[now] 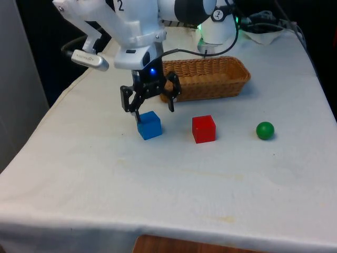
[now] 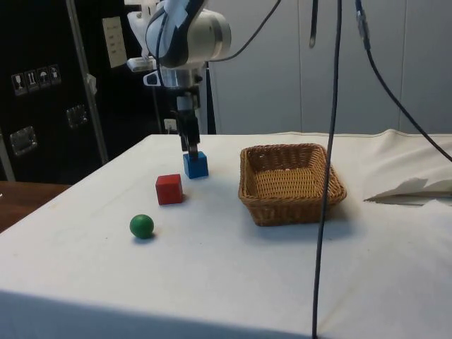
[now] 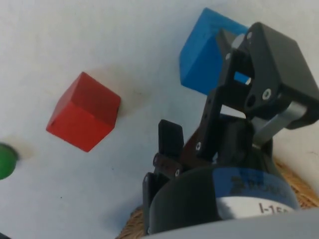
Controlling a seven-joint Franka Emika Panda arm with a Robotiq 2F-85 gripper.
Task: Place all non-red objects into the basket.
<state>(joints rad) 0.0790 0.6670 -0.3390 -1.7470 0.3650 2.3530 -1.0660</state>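
Note:
A blue cube (image 1: 149, 125) (image 2: 195, 164) (image 3: 204, 57) lies on the white cloth. My gripper (image 1: 154, 112) (image 2: 189, 145) (image 3: 197, 82) hangs open just above it and slightly towards the basket side, holding nothing. One finger (image 1: 136, 116) reaches down beside the cube's far corner on the front view's left; the other finger (image 1: 171, 105) stands off the cube on the opposite side. To the front view's right of the blue cube sits a red cube (image 1: 204, 128) (image 2: 169, 189) (image 3: 83, 110). Farther right rests a green ball (image 1: 265, 130) (image 2: 141, 226) (image 3: 4, 160). The wicker basket (image 1: 239, 84) (image 2: 289, 205) stands behind the cubes with nothing in it.
The table's edge runs along the front view's left, a short way from the blue cube. Crumpled white material (image 1: 266, 32) (image 2: 409, 191) lies beyond the basket near the robot's base. Cables (image 2: 326, 141) hang in front of the side view.

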